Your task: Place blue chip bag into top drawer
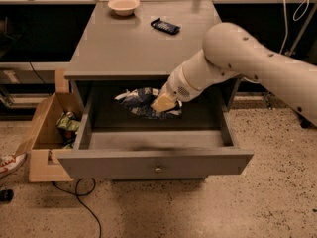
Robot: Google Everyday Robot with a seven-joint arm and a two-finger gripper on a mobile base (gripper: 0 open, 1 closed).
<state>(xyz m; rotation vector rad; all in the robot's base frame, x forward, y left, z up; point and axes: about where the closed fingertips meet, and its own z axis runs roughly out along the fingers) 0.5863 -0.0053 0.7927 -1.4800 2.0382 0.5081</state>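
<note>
Gripper: the gripper [162, 103] is in the middle of the frame. It is down inside the open drawer, just under the front edge of the grey cabinet top [143, 48]. Its tan fingers are pinched tight on the right end of the bag.
Blue chip bag: the blue chip bag [137, 102] hangs from the gripper at the back of the drawer, a little left of the middle. I cannot tell if it touches the drawer floor.
Top drawer: the top drawer [148, 161] is pulled out wide in the lower middle of the frame. Its inside looks bare apart from the bag.
Step now: I think the bag only needs to go down a bit and be let go.
What could go wrong: the bag is puffy and crumpled. If it is dropped from high up, it may stand tall and get caught when the drawer shuts.
Another worry: the fat white arm is close to the cabinet edge. Lifting out too fast could bump it.
Another worry: the foil might stick to the fingers and come back out.
Nearby: a dark packet [165, 26] and a bowl [123, 5] sit on top at the upper middle. A cardboard box [42, 133] sits at the left.
</note>
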